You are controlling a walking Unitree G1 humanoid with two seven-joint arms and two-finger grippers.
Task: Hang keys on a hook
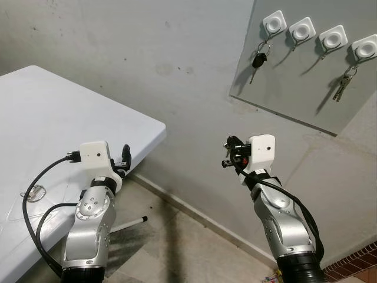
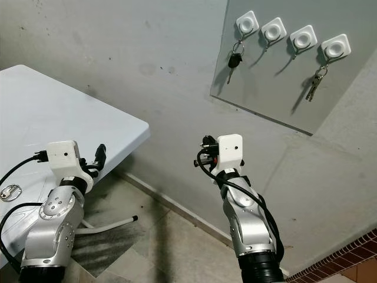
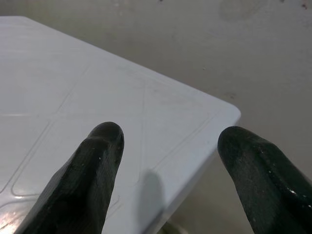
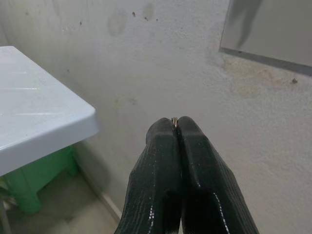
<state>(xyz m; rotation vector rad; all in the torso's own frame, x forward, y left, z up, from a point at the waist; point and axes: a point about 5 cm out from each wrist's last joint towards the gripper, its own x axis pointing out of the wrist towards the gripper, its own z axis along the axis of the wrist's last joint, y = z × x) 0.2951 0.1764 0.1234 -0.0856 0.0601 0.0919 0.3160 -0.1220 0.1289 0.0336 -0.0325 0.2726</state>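
Our right tool [image 4: 176,127] pinched tight on metal sliver, keys [image 1: 228,154] hard to read. Left tool [image 3: 168,146] spread wide, empty, over smooth white worktop [image 1: 53,118]. Square hooks [image 1: 302,29] above.

Two robot arms rise from the bottom edge of the frame, one at lower left, one at lower right. Each forearm is a rounded silver metal shell dotted with small dark screws, ending in a ribbed black collar at its base. A boxy white camera housing sits at each wrist. Thick black cables loop out from the left arm's housing and curl down beside its shell; a similar black cable runs along the right arm. The left gripper [image 1: 125,158] and right gripper [image 1: 228,152] each have two long black fingers [image 3: 92,170] with rounded, faintly textured tips.
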